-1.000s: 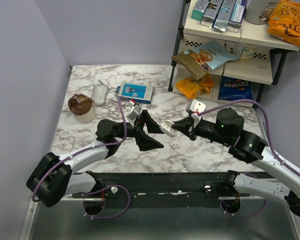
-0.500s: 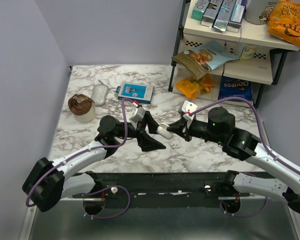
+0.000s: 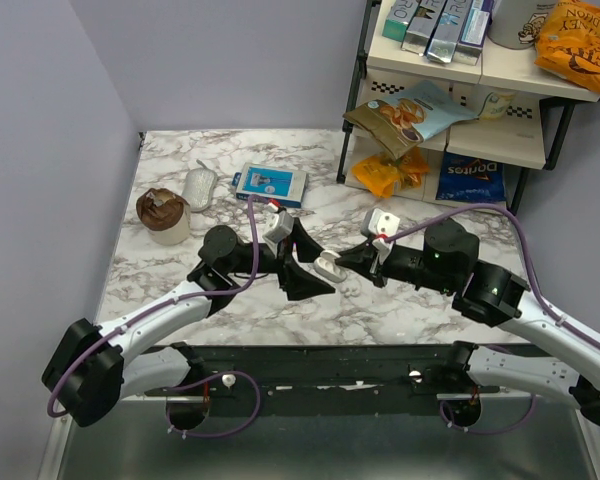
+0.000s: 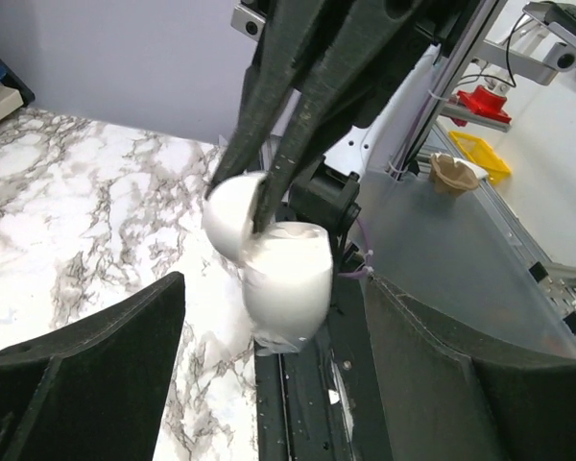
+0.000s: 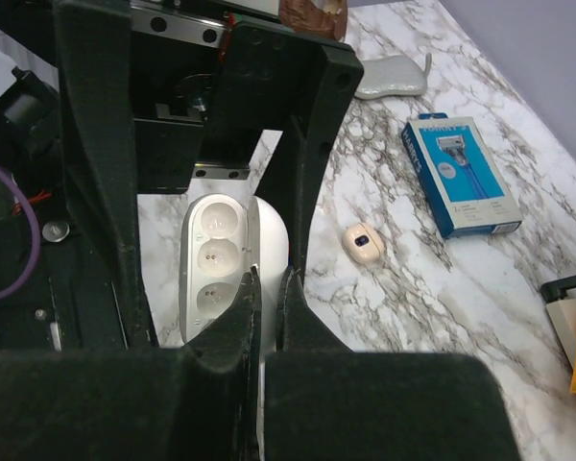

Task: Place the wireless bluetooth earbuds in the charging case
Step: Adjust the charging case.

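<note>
While right gripper (image 5: 267,288) clamps the open charging case (image 5: 216,259) by its lid, centre frame, wells apparently empty | left gripper (image 4: 274,288) splayed around it, not touching | earbuds not made out | step: case presented; next: close left gripper on the case.

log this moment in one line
left claw: open, straddling case | right claw: shut on case | case: lid open

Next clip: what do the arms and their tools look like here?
Both the left arm and right arm have white links, black joints and a purple cable looped along them. The left tool and right tool are matte black, with flat tapering fingers.
</note>
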You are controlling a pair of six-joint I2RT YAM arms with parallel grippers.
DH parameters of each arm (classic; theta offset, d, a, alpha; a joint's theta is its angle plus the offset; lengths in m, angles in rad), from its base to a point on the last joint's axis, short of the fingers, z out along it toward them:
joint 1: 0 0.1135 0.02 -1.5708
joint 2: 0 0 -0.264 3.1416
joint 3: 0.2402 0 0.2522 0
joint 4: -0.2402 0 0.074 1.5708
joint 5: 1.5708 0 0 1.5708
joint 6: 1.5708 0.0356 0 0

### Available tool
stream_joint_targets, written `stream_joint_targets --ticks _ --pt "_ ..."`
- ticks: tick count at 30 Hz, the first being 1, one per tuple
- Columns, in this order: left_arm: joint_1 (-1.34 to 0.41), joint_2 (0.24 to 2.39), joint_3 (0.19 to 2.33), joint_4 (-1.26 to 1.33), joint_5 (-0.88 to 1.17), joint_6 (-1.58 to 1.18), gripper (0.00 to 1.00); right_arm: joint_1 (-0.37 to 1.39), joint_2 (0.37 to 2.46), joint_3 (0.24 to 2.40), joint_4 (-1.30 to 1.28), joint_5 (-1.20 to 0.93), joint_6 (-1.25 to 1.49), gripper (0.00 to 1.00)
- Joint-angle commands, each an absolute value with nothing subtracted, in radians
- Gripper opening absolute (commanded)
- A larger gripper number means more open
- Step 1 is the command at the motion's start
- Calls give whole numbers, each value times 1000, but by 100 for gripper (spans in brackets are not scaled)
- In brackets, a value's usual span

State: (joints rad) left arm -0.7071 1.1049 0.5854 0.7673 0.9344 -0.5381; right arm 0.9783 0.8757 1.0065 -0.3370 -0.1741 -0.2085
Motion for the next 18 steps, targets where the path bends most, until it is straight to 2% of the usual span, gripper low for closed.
stream_joint_targets --ticks 1,8,14,15,17,18 --pt "-710 1123 621 805 922 -548 80 1005 862 997 -314 -187 -239 1" --pt "-709 1131 630 811 925 -555 71 1015 876 1000 -311 -173 -244 1" --pt "-709 1134 629 813 943 -554 56 1019 880 1002 -307 -166 -242 1" --pt "-709 1134 627 816 945 -554 51 1019 881 1002 -307 -164 -242 1" --pt "-710 1131 621 824 945 -554 48 1020 882 1002 -310 -163 -241 1" --pt "-710 1129 620 827 946 -555 43 1022 882 1002 -310 -163 -241 1"
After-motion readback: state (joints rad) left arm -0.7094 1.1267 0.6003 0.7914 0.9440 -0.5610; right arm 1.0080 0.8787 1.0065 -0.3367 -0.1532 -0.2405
